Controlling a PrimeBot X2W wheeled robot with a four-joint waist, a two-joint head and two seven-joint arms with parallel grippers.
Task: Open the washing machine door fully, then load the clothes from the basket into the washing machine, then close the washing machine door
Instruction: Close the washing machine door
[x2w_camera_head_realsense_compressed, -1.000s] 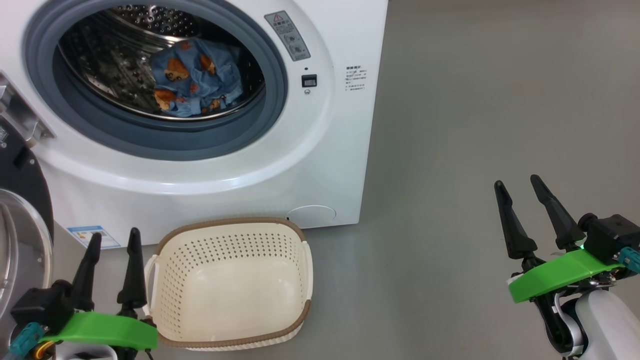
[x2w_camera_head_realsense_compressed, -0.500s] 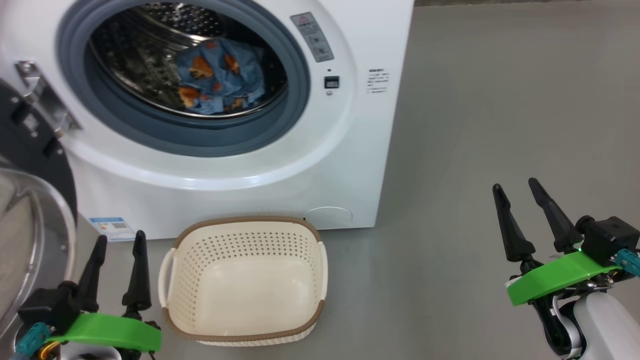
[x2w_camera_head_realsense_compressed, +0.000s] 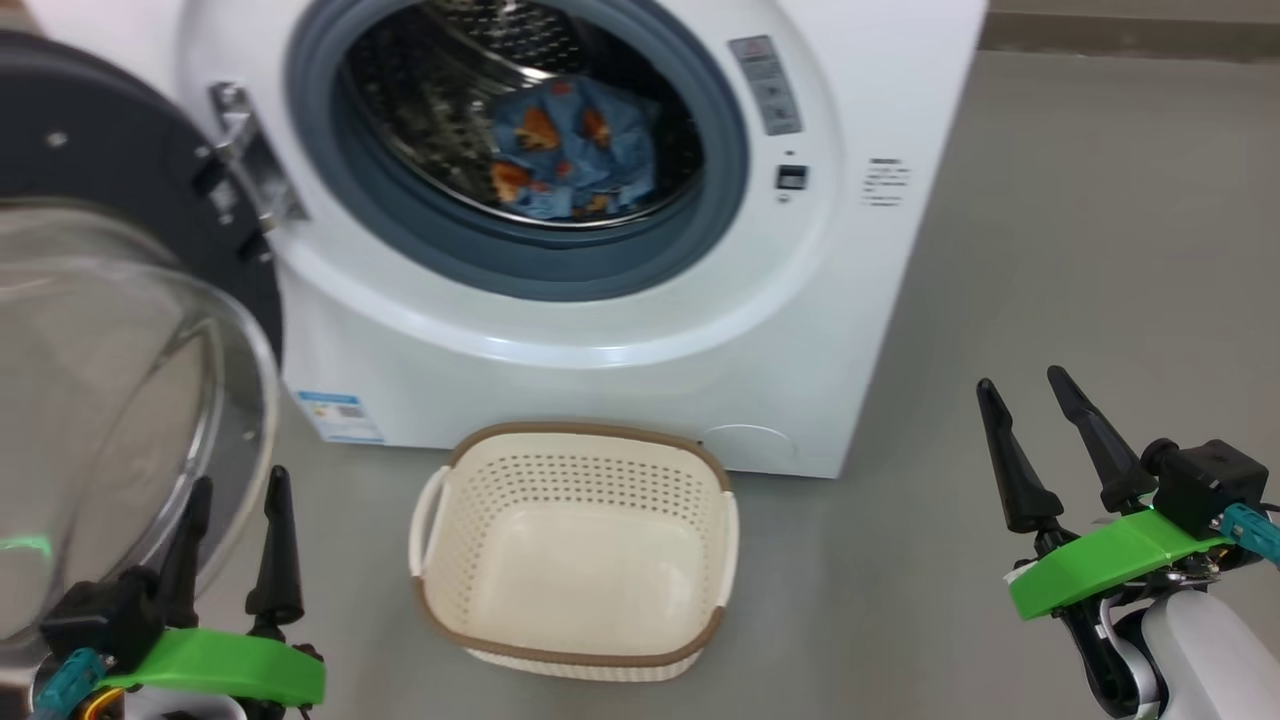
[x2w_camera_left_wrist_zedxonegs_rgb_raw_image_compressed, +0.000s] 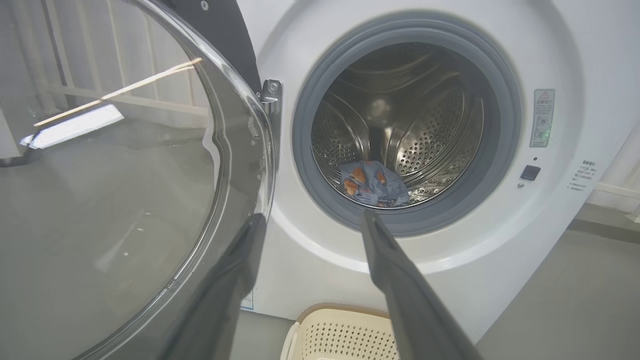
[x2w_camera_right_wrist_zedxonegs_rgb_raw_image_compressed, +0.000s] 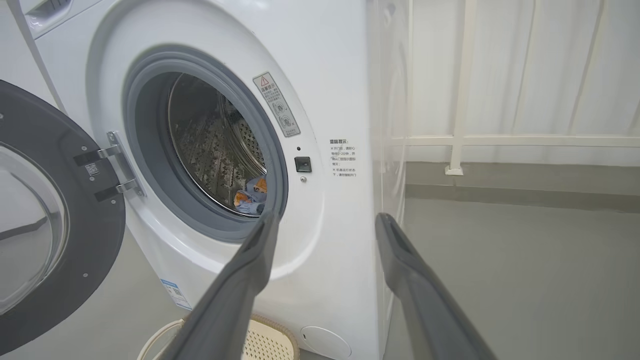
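The white washing machine (x2w_camera_head_realsense_compressed: 620, 330) stands with its door (x2w_camera_head_realsense_compressed: 110, 330) swung wide to the left, black rim and glass bowl facing me. Blue clothes (x2w_camera_head_realsense_compressed: 575, 150) with orange figures lie inside the steel drum, also seen as the clothes (x2w_camera_left_wrist_zedxonegs_rgb_raw_image_compressed: 372, 182) and the clothes (x2w_camera_right_wrist_zedxonegs_rgb_raw_image_compressed: 251, 195). On the floor before the washer sits the cream basket (x2w_camera_head_realsense_compressed: 575, 555), with nothing inside it. My left gripper (x2w_camera_head_realsense_compressed: 238, 482) hangs open just in front of the door glass, left of the basket. Far to the right, over bare floor, my right gripper (x2w_camera_head_realsense_compressed: 1020, 385) is open too.
The door's glass bowl (x2w_camera_left_wrist_zedxonegs_rgb_raw_image_compressed: 110, 190) bulges close to my left fingers. Grey floor (x2w_camera_head_realsense_compressed: 1080, 250) stretches to the right of the washer. A white railing and curtain (x2w_camera_right_wrist_zedxonegs_rgb_raw_image_compressed: 500, 100) stand behind the machine.
The head camera has turned left, so washer, door and basket have slid right in the picture and more of the door shows. Both grippers stay open in the same places.
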